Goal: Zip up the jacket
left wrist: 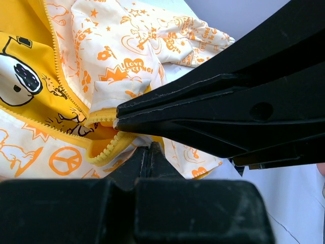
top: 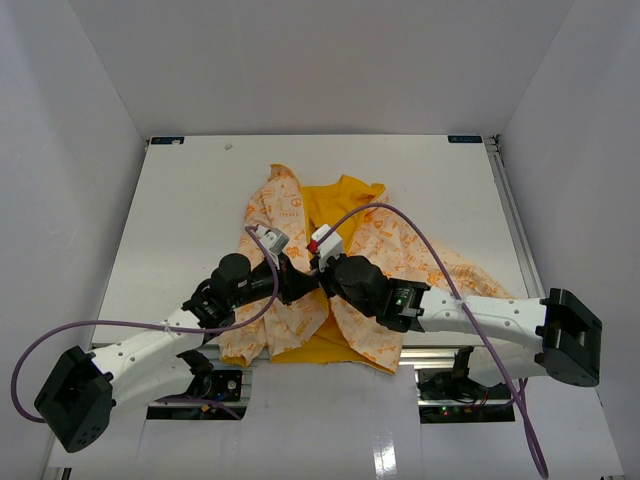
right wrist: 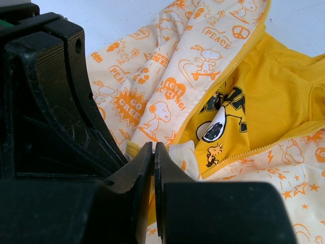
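The jacket lies open on the white table, cream with orange print, its yellow lining showing in the middle. My two grippers meet tip to tip over its lower front. The left gripper is shut, its tips at the curled bottom end of the yellow zipper. The right gripper is shut, with a sliver of yellow fabric between its jaws. In the left wrist view the right gripper reaches in from the right and pinches bunched fabric. The zipper stands unjoined along both front edges.
The white table stretches out to the left of and behind the jacket, with white walls around it. A purple cable arcs over the jacket's right half. A metal rail runs along the table's right edge.
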